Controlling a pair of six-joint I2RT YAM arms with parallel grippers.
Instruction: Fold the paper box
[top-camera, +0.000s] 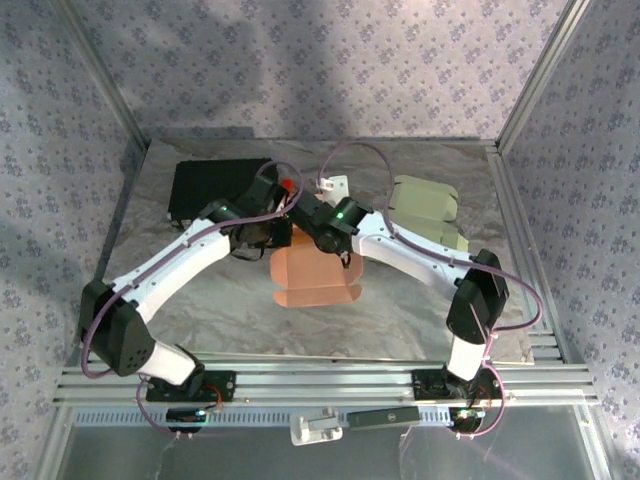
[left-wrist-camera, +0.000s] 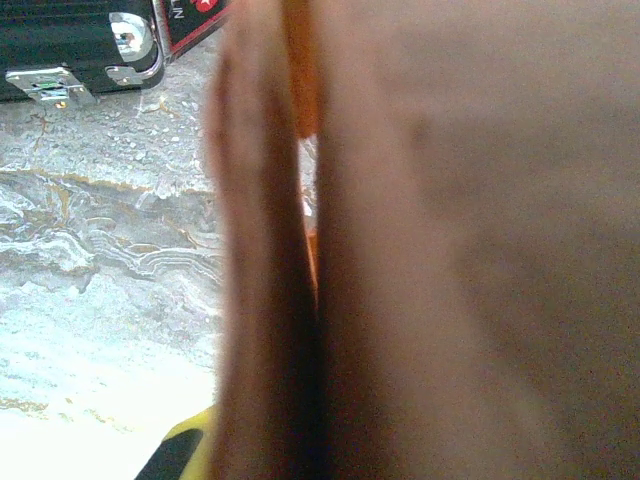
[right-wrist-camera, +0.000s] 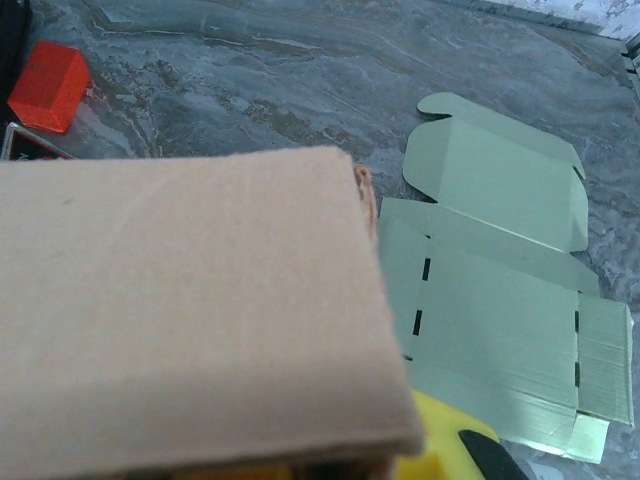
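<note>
The paper box (top-camera: 315, 282) is a salmon-coloured carton, partly folded, in the middle of the table. Both arms reach in to its far edge. My left gripper (top-camera: 265, 238) is at the far left corner and my right gripper (top-camera: 318, 240) at the far right part. In the left wrist view the box's upright panels (left-wrist-camera: 450, 250) stand blurred right against the lens, with a yellow fingertip (left-wrist-camera: 185, 452) beside them. In the right wrist view a flat box panel (right-wrist-camera: 180, 300) covers the jaws, and one yellow finger (right-wrist-camera: 450, 440) shows under its corner. Both grippers are shut on the box's card.
A black case (top-camera: 215, 190) lies at the back left, with a small red block (right-wrist-camera: 48, 85) near it. A flat pale-green box blank lies at the back right (top-camera: 425, 200). Aluminium rails (top-camera: 330, 380) run along the near edge.
</note>
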